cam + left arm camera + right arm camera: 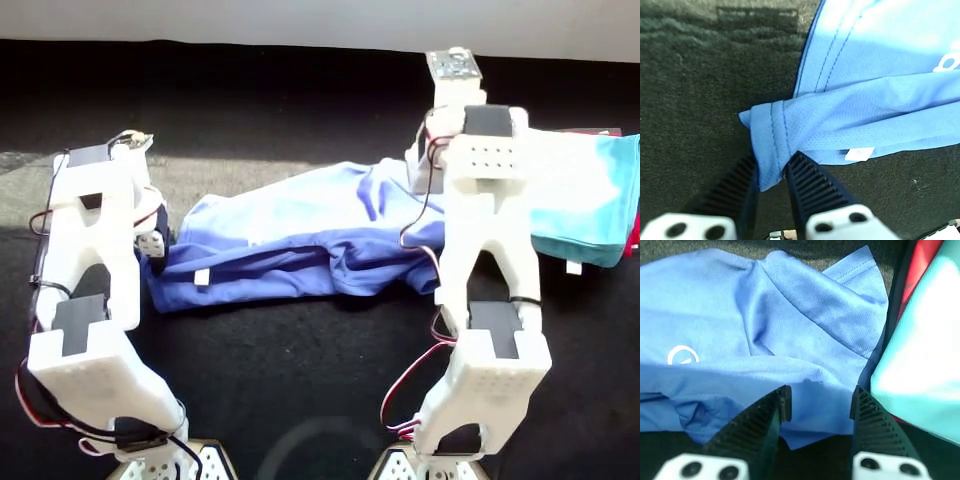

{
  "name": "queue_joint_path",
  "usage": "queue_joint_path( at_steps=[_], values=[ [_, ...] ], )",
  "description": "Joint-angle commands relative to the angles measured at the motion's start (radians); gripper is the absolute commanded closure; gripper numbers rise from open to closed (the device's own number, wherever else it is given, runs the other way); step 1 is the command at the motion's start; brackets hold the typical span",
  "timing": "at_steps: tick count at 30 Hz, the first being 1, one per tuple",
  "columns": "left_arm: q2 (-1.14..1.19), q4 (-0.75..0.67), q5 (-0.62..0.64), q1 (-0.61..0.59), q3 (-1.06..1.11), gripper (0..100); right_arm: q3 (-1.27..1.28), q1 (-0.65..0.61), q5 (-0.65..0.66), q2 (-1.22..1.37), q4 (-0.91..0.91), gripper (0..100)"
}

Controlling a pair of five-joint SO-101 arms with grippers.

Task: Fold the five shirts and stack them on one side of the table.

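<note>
The blue shirt (300, 250), not yet folded, is clamped at one corner by the fingers of the left gripper (772, 165). The fingers of the right gripper (821, 395) are held apart. Folded shirts (590, 200) are stacked aside.

- I took this for a robotics lab bench.
- Two white printed arms, the left arm (95, 230) and the right arm (490, 220), stood side by side at the near edge, with loose red and black wires (412, 375) trailing from their joints.
- Black cloth covered the table (300, 380).
- A plain white wall (250, 18) ran along the far side.
- A blue shirt (300, 250) lay spread between the arms.
</note>
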Motion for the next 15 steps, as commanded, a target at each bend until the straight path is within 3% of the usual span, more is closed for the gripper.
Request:
queue_joint_path(
  at_steps=[1,5,10,15],
  values=[
    [-0.016,-0.008,-0.006,-0.01,-0.035,99,-0.153,-0.038,0.087,-0.008,0.183,80.4],
    [-0.008,0.0,-0.003,-0.01,-0.084,99,-0.091,-0.062,0.143,-0.065,0.177,84.8],
    [-0.007,-0.006,-0.003,-0.01,-0.117,99,0.248,-0.185,0.158,-0.214,0.17,85.0],
    [-0.007,-0.008,-0.002,-0.01,-0.17,99,0.633,-0.294,0.15,-0.367,-0.038,84.9]
  ],
)
